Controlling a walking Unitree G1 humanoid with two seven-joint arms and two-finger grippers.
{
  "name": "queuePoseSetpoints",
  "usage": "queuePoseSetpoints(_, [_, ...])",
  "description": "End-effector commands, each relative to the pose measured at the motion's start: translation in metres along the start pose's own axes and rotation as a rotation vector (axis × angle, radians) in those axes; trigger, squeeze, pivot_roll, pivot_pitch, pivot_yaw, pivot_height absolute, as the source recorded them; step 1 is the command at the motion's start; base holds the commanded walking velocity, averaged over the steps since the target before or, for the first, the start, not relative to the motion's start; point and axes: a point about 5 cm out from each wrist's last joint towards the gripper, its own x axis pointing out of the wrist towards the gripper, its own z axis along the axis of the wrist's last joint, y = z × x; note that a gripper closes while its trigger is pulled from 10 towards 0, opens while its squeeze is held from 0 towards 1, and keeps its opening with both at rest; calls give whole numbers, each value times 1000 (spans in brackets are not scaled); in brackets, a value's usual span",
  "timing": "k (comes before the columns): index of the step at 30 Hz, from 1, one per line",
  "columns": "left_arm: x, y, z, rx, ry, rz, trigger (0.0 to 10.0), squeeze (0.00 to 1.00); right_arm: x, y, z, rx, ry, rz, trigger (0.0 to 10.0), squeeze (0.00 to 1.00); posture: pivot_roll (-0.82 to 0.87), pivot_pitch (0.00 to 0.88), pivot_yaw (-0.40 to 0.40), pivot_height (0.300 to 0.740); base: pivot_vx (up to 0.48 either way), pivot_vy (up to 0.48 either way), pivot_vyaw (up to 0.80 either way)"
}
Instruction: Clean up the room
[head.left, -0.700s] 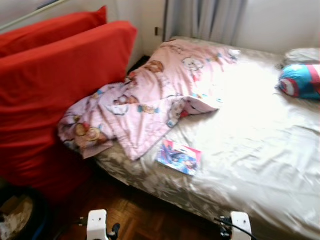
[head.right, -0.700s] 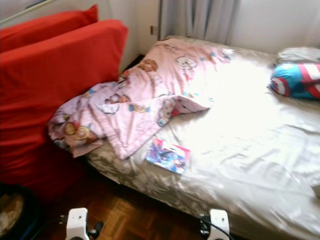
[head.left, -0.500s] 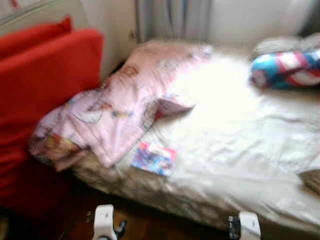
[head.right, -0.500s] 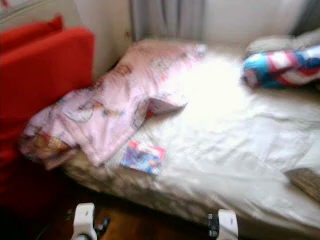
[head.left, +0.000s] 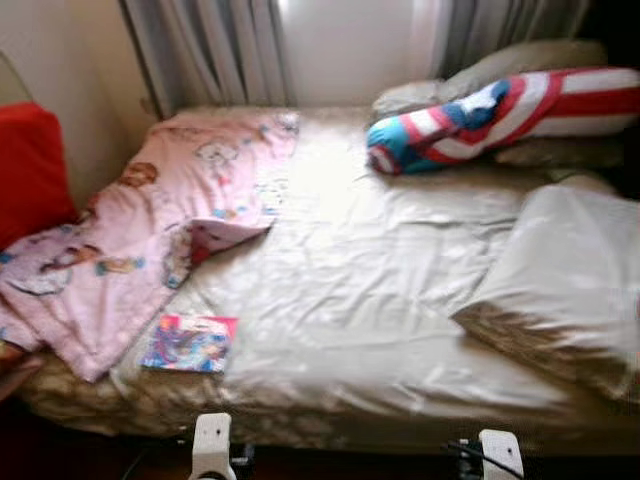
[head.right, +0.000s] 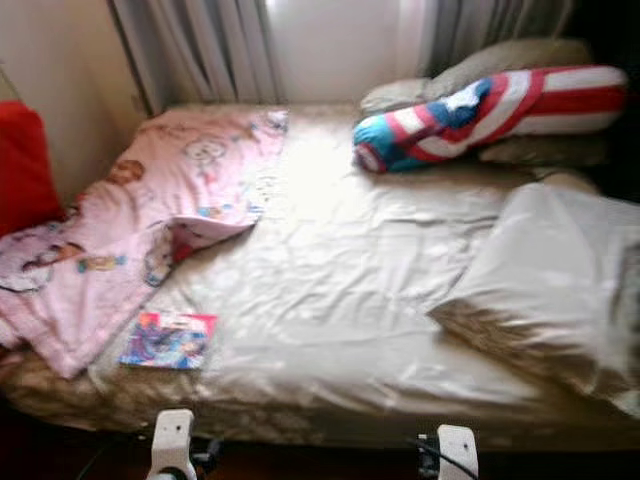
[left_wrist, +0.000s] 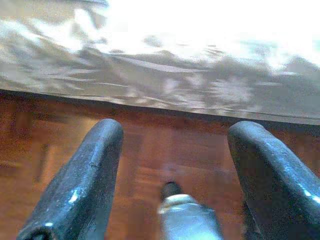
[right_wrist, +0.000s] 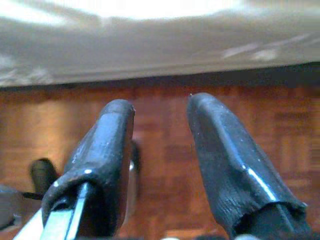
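A colourful magazine (head.left: 188, 343) lies flat near the front left edge of the bed (head.left: 350, 300). It rests on the beige satin sheet, just beside a crumpled pink cartoon blanket (head.left: 130, 230) that covers the bed's left side. My left gripper (left_wrist: 175, 130) hangs low over the parquet floor in front of the bed's edge, open and holding nothing. My right gripper (right_wrist: 160, 107) hangs the same way, open with a narrower gap. The white wrist pieces of the left arm (head.left: 212, 445) and the right arm (head.left: 500, 450) sit at the bottom of the head views.
A red, white and blue striped bolster (head.left: 480, 115) lies at the head of the bed with grey pillows (head.left: 500, 70) behind it. A beige pillow (head.left: 560, 280) sits at the right. A red cushion (head.left: 30, 170) stands at the far left. Curtains (head.left: 210, 50) hang behind.
The camera has swung to the right: the red cushions have slid off to the left and the pillows have come into view. Nothing on the bed has moved.
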Motion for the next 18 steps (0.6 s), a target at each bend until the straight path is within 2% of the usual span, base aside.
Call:
queuePoseSetpoints(1, [-4, 11, -10, 16, 42, 24, 10000, 0, 0, 10, -4, 8, 9, 25, 10000, 0, -115, 29, 56, 740, 0, -431, 0])
queuePoseSetpoints(18, [-4, 9, -10, 31, 37, 11, 10000, 0, 0, 11, -5, 6, 13, 30, 10000, 0, -117, 29, 61, 740, 0, -430, 0])
